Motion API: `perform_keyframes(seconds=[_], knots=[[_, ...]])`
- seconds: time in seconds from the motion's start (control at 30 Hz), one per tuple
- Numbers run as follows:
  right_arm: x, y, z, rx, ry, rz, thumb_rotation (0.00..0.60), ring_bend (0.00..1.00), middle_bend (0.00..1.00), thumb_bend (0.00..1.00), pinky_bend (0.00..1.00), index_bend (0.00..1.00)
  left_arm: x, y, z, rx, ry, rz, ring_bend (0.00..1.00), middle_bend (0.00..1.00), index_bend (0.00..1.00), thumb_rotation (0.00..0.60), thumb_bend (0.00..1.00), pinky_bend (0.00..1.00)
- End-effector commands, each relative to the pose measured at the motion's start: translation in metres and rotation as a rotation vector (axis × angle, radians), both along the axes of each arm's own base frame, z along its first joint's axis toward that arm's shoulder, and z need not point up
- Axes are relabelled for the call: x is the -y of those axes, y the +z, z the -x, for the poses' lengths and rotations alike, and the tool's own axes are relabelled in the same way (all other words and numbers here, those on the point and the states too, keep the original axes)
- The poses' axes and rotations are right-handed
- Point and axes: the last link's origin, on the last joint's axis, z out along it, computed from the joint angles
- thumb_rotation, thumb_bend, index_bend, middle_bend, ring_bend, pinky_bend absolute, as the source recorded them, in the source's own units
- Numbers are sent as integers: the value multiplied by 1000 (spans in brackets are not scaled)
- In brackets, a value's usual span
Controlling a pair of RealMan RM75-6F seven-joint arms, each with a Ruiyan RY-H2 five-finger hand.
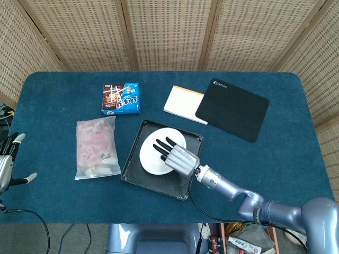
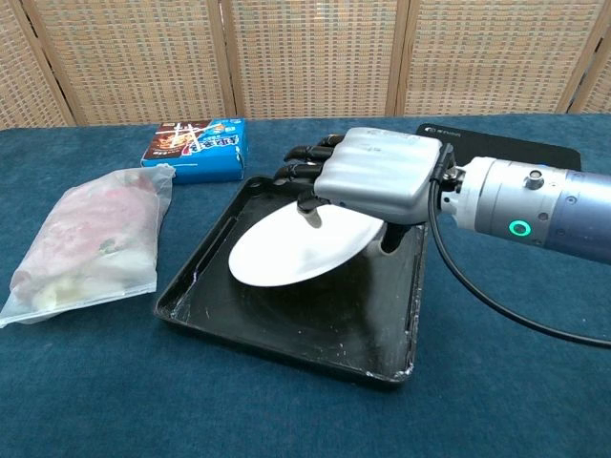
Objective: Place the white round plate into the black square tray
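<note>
The white round plate (image 1: 153, 152) (image 2: 296, 251) is inside the black square tray (image 1: 139, 177) (image 2: 315, 339), tilted, its near-left edge low over the tray floor. My right hand (image 1: 177, 156) (image 2: 372, 177) grips the plate's right rim, fingers spread over the top and thumb under it. Whether the plate touches the tray floor I cannot tell. My left hand (image 1: 7, 164) hangs off the table's left edge, fingers apart, holding nothing.
A clear bag of food (image 1: 96, 148) (image 2: 91, 239) lies left of the tray. A blue snack box (image 1: 121, 98) (image 2: 196, 148) sits behind it. A white notepad (image 1: 183, 103) and a black mat (image 1: 233, 108) (image 2: 496, 143) lie at the back right.
</note>
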Motion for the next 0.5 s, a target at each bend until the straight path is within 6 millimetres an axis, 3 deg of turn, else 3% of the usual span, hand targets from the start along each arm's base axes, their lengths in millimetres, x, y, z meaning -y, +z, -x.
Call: perform_keyframes(seconds=[0.03, 0.13, 0.23, 0.5], knots=[[1, 6, 7, -14, -50, 30, 600, 0, 0, 0, 29, 9, 1, -1, 0, -1, -1, 2, 0, 0, 0, 600, 0, 0], [-1, 13, 8, -19, -52, 56, 600, 0, 0, 0, 1, 0, 1, -1, 0, 0, 0, 0, 0, 0, 0, 600, 0, 0], [-4, 33, 14, 0, -57, 100, 600, 0, 0, 0, 0, 0, 2, 0, -1, 1, -1, -1, 0, 0, 0, 600, 0, 0], [-17, 95, 57, 74, -144, 200, 600, 0, 0, 0, 0, 0, 7, -1, -4, 3, -23, 3, 0, 0, 0, 600, 0, 0]])
